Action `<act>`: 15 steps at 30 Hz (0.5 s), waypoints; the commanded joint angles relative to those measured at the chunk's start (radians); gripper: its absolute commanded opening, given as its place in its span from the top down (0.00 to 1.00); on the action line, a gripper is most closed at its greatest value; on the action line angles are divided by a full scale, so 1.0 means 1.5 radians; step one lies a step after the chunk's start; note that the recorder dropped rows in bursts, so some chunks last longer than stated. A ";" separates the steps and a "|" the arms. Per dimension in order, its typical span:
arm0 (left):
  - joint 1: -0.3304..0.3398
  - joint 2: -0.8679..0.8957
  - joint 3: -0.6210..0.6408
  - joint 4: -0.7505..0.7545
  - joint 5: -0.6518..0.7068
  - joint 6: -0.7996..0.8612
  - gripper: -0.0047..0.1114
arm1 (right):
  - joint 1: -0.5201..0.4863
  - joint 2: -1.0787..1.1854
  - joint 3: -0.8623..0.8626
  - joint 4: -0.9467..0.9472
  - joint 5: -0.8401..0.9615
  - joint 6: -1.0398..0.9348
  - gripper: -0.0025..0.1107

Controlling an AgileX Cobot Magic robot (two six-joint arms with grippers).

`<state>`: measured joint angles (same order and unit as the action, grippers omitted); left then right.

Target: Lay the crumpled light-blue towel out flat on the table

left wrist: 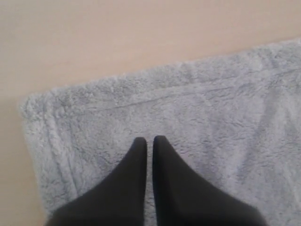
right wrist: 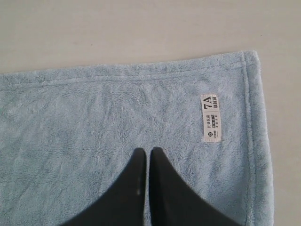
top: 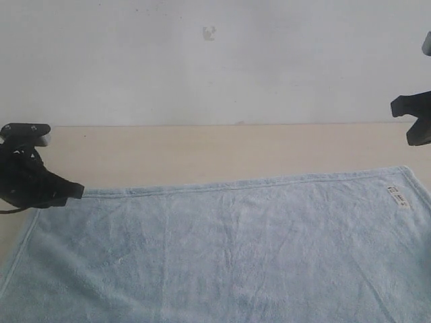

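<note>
Worktop (top: 202, 145): light beige and plain, extending beyond both claws.

Towel (top: 229, 249): pale blue, lying opened out and flat on the worktop with only shallow creases. It lies beneath both claws, and its far hem runs from one claw to the other.

Left claw (left wrist: 149, 141): fingers pressed together, nothing between them. One far corner of the towel lies just beyond its tips and to the outer side. Whether the tips touch the pile cannot be told.

Right claw (right wrist: 147, 151): fingers pressed together, empty, held above the towel. The other far corner lies beyond its tips.

Tag (right wrist: 210, 117): small, white, printed, near that corner, close beside the right claw's tips.
</note>
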<state>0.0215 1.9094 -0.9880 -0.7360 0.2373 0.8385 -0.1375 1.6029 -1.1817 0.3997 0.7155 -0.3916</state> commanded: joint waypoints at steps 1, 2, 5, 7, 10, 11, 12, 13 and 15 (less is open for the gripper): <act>0.014 0.035 -0.007 0.027 -0.014 -0.010 0.93 | -0.002 -0.007 0.003 0.004 0.002 -0.011 0.96; 0.014 0.040 -0.007 0.031 -0.022 -0.010 0.93 | -0.002 -0.007 0.003 0.004 0.002 -0.012 0.96; 0.014 0.056 -0.009 0.035 -0.045 -0.010 0.93 | -0.002 -0.007 0.003 0.004 0.002 -0.013 0.96; 0.014 0.069 -0.018 0.049 -0.051 -0.010 0.93 | -0.002 -0.007 0.003 0.004 0.003 -0.015 0.96; 0.026 0.095 -0.045 0.050 -0.053 -0.019 0.93 | -0.002 -0.007 0.003 0.004 0.003 -0.018 0.96; 0.030 0.105 -0.056 0.050 -0.057 -0.023 0.93 | -0.002 -0.007 0.003 0.004 0.003 -0.019 0.96; 0.036 0.115 -0.069 0.052 -0.063 -0.023 0.93 | -0.002 -0.007 0.003 0.004 0.003 -0.019 0.96; 0.042 0.123 -0.081 0.058 -0.071 -0.023 0.93 | -0.002 -0.007 0.003 0.004 0.003 -0.019 0.96; 0.058 0.142 -0.120 0.082 -0.075 -0.023 0.93 | -0.002 -0.007 0.003 0.004 0.003 -0.020 0.96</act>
<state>0.0724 2.0744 -1.1101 -0.6574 0.1589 0.8136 -0.1375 1.6029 -1.1817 0.4011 0.7179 -0.4102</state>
